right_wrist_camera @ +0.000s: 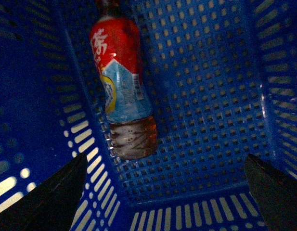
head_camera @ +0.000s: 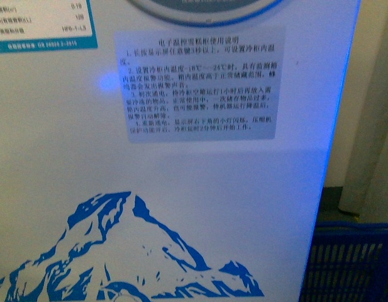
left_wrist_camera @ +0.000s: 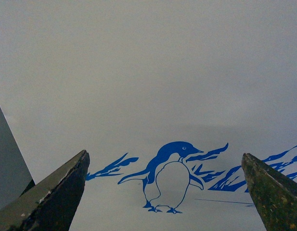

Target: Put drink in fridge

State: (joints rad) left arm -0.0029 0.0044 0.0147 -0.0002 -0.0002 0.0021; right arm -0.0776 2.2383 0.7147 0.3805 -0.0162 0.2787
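Front view, left to right: the fridge [head_camera: 181, 207] is filling nearly the whole picture, white front panel facing the camera, so the robot is sitting close up against it. At 11 o'clock a teal-edged rating label [head_camera: 39, 25] is showing, print mostly too small; "GB 26920.2-2015" is just about readable. At 12 o'clock a grey instruction sticker [head_camera: 200, 85] is carrying Chinese text, heading reading roughly 电子温控雪糕柜使用说明, body lines blurred. At 7 o'clock a blue mountain graphic [head_camera: 131, 251] is running along the panel. At 4 o'clock the blue basket [head_camera: 348, 261] is standing just beside the fridge's right edge.

Left wrist view: left gripper [left_wrist_camera: 165, 192] is hanging wide apart, holding nothing, pointing at the fridge panel with the blue penguin [left_wrist_camera: 170, 175] at 6 o'clock between the fingers. Judging it is idle, parked out of the way.

Right wrist view: right gripper [right_wrist_camera: 165, 190] is also spread wide and holding nothing, looking down into the basket. The drink [right_wrist_camera: 122, 91] is lying on its side on the basket floor at 11 o'clock, against the wall, base end toward the gripper. Red label with white Chinese lettering, one character looks like 茶; brand not readable. Likely lining up for a pick; drink not yet in the fridge.
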